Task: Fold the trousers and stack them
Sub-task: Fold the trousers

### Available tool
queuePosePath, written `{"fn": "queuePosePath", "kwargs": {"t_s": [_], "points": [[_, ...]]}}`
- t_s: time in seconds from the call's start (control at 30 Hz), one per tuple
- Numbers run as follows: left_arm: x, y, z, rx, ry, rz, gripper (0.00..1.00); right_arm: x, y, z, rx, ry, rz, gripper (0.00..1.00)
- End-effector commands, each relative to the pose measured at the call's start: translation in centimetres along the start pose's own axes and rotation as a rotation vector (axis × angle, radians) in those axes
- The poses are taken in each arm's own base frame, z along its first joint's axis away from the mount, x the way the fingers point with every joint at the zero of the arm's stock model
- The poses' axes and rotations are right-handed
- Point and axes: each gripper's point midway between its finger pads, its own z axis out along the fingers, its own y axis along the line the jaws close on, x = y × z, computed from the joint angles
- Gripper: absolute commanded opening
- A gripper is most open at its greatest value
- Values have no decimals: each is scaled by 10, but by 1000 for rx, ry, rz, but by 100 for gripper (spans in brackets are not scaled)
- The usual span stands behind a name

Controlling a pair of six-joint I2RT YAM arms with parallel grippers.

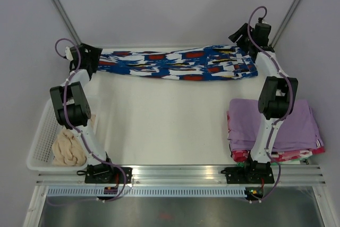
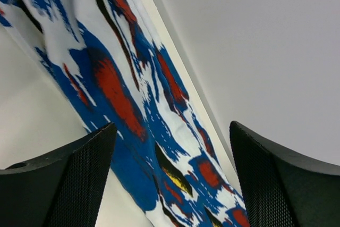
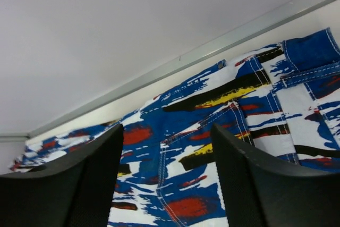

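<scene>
The trousers (image 1: 178,63), in a blue, white and black print with red and yellow flecks, lie stretched in a long band along the far edge of the table. My left gripper (image 1: 90,61) is at their left end. In the left wrist view it (image 2: 172,179) is open, its black fingers (image 2: 69,184) straddling the printed cloth (image 2: 159,147) without pinching it. My right gripper (image 1: 243,43) hovers over the right, waistband end. In the right wrist view it (image 3: 167,176) is open above the stitched seams of the trousers (image 3: 202,131), with nothing held.
A stack of folded lilac garments (image 1: 289,123) lies at the right, beside the right arm. A white basket (image 1: 42,136) at the left holds a cream fluffy bundle (image 1: 68,150). The back wall rises just behind the trousers. A metal rail (image 1: 175,173) runs along the near edge.
</scene>
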Motion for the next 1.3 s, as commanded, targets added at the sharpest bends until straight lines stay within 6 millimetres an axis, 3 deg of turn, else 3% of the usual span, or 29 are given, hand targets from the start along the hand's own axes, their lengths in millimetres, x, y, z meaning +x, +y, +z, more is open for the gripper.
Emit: {"fn": "queuePosePath", "kwargs": {"t_s": [0.0, 0.03, 0.1, 0.13, 0.17, 0.2, 0.23, 0.27, 0.3, 0.37, 0.4, 0.43, 0.57, 0.67, 0.73, 0.77, 0.9, 1.0, 1.03, 1.13, 1.23, 1.27], "points": [[16, -44, -7, 136, 35, 58, 91, -5, 26, -16, -1, -21, -122, 64], [20, -46, -5, 139, 44, 62, 90, 4, 34, -14, -7, -6, -148, 45], [36, -58, 0, 163, 71, 77, 84, 12, 34, -11, 22, 10, -196, 25], [44, -59, 3, 162, 87, 84, 80, 15, 34, -9, 30, 14, -208, 6], [51, -74, 3, 188, 99, 98, 75, 29, 43, -3, 19, 37, -223, 0], [56, -76, 5, 186, 106, 106, 61, 34, 44, -1, 19, 42, -233, 0], [65, -71, 12, 170, 123, 111, 53, 41, 46, 3, 21, 52, -244, 0], [70, -80, 13, 177, 132, 117, 46, 44, 43, 7, 38, 52, -246, 0], [74, -81, 15, 179, 142, 116, 32, 50, 39, 14, 48, 64, -248, 0], [86, -82, 24, 174, 161, 108, 18, 55, 36, 22, 57, 70, -251, 0], [89, -80, 27, 169, 165, 105, 6, 63, 26, 31, 74, 84, -248, 0], [92, -80, 30, 165, 171, 97, 2, 66, 22, 36, 83, 87, -248, 0], [113, -73, 47, 146, 208, 83, 2, 71, 11, 59, 112, 104, -262, 0], [118, -71, 55, 128, 220, 61, 2, 67, 7, 65, 128, 87, -270, 0], [126, -58, 66, 95, 237, 35, 2, 67, 4, 69, 134, 69, -266, 1], [125, -63, 68, 103, 233, 32, 2, 71, 2, 73, 132, 68, -265, 1], [134, -49, 90, 60, 239, 2, 2, 86, -13, 85, 154, 93, -249, 2], [135, -51, 100, 64, 230, -26, 2, 98, -25, 94, 171, 113, -233, 2], [143, -40, 108, 42, 239, -33, 2, 101, -28, 97, 177, 116, -222, 2], [151, -31, 122, 0, 251, -66, 2, 111, -40, 104, 194, 133, -207, 2], [157, -12, 125, -104, 260, -110, 2, 119, -49, 105, 217, 164, -203, 2], [159, 3, 121, -196, 269, -109, 2, 122, -59, 102, 257, 172, -203, 3]]}}
